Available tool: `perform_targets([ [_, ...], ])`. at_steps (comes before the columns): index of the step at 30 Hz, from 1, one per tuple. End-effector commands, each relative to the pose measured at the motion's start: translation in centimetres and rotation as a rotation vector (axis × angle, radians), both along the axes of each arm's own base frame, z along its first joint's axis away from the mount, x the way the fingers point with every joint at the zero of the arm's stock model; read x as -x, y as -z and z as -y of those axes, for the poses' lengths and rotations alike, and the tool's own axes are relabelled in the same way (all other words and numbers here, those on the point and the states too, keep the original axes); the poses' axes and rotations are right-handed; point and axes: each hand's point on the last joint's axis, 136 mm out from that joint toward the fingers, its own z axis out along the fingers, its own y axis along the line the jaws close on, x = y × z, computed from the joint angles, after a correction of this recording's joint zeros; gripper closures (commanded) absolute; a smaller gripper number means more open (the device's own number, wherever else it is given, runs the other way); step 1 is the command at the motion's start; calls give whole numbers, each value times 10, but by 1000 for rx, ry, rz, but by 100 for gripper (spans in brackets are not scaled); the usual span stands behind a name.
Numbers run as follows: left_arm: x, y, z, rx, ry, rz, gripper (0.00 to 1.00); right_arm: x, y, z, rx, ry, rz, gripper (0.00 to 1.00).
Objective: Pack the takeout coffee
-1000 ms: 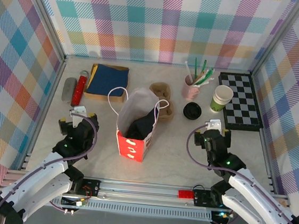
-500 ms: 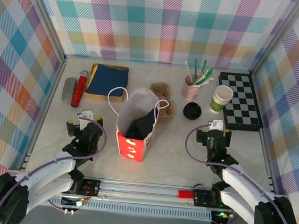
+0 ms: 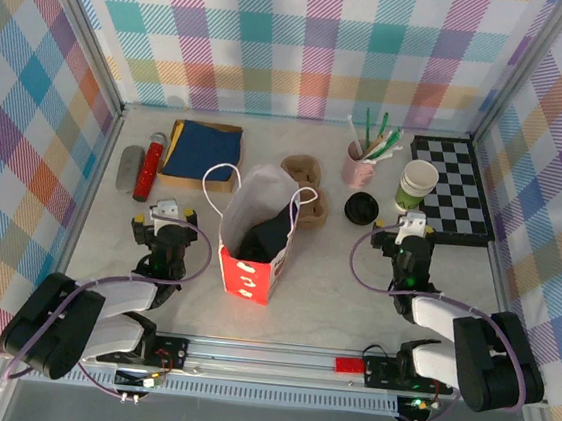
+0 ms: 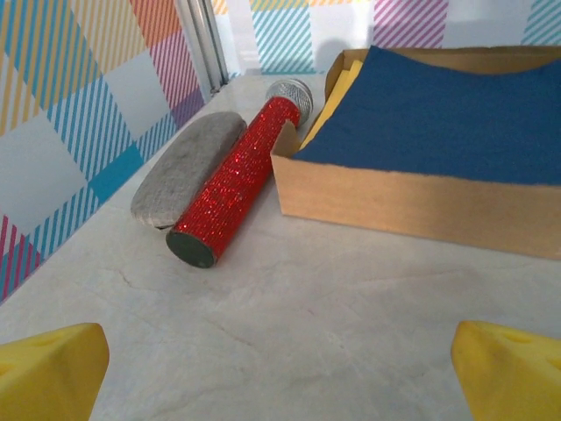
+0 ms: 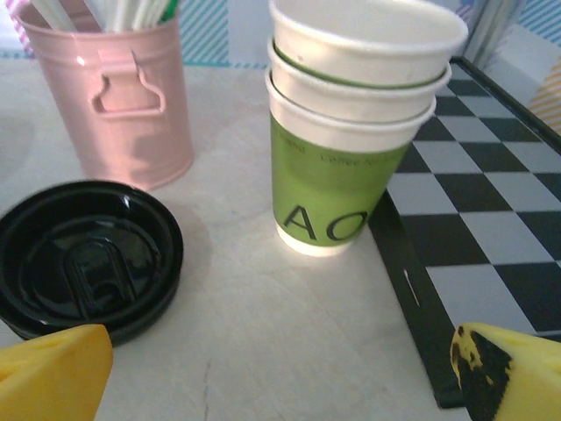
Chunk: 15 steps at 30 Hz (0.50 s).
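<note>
across the table, left tool and right tool, both wide, have crept forward.

Left gripper front: bare tabletop lies open up to the cardboard box.
Left-front: red glitter tube and grey fabric case lie side by side near the wall.
Right gripper front: a narrow bare strip runs between the black lid and the stacked paper cups.
Right edge: chessboard sits just beside the cups.
Behind lid: pink cup.
Centre: paper bag stands between the arms, mouth open upward, with a dark item inside.
</note>
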Motion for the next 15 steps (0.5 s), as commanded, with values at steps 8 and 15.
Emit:
perform_targets([
  [8,-18,-22,-4,71,27,171,0,-14,-18,5,-23,-8,117,1],
  [15,-28,-6,-17,109,8,183,0,-22,-6,5,-10,-14,138,1],
])
